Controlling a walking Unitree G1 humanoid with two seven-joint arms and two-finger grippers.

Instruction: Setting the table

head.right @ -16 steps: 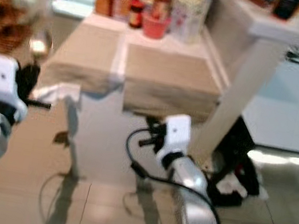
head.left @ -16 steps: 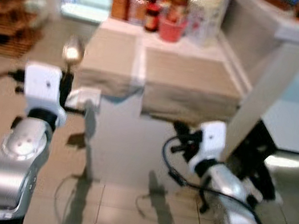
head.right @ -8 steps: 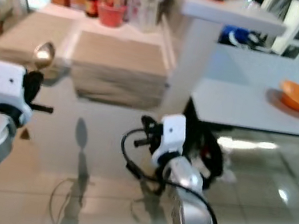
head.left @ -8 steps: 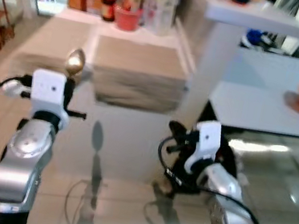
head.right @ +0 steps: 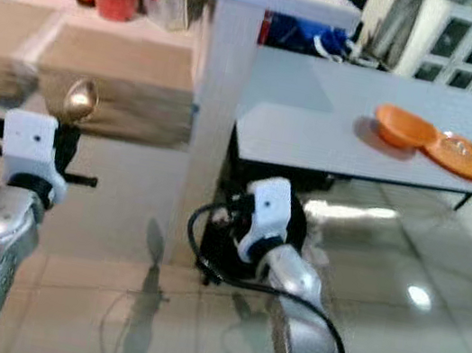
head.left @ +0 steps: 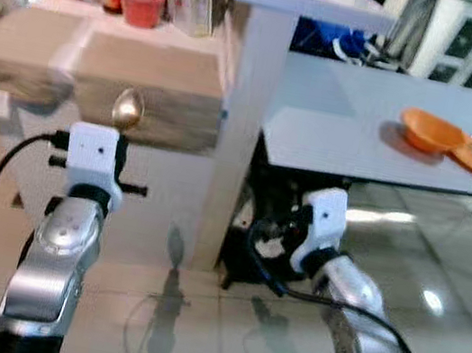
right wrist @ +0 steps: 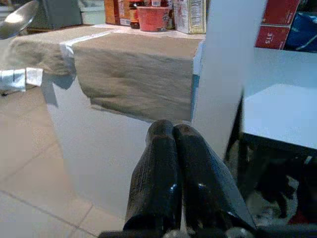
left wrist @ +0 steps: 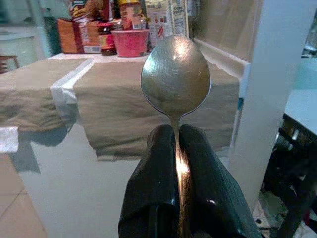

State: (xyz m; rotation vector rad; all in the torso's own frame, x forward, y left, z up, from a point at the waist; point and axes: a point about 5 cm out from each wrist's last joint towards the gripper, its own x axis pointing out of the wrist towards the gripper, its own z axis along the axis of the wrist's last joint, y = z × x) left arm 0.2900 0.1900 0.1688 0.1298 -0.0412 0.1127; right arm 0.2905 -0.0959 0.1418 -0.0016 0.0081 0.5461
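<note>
The left end effector point(left wrist: 177, 144) is clamped on the handle of a metal spoon point(left wrist: 175, 76), its two black fingers point(left wrist: 157, 163) pressed together on either side of the stem. The spoon lies roughly level, long axis pointing forward, with the bowl just beyond the fingertips and its hollow face turned toward the wrist camera. Beyond the bowl lies a bench point(head.left: 148, 79) covered in beige cloth, with a red cup point(left wrist: 130, 41) and packets at its far end. To the right of the left end effector stands a white pillar point(head.left: 246, 96).

The right end effector point(right wrist: 173, 130) carries nothing; its fingers are pressed together, tips touching, pointing toward the cloth-covered bench and the pillar. Well off to its right, a white bench point(head.right: 367, 108) carries an orange bowl point(head.right: 403, 127) touching an orange plate point(head.right: 460, 153).
</note>
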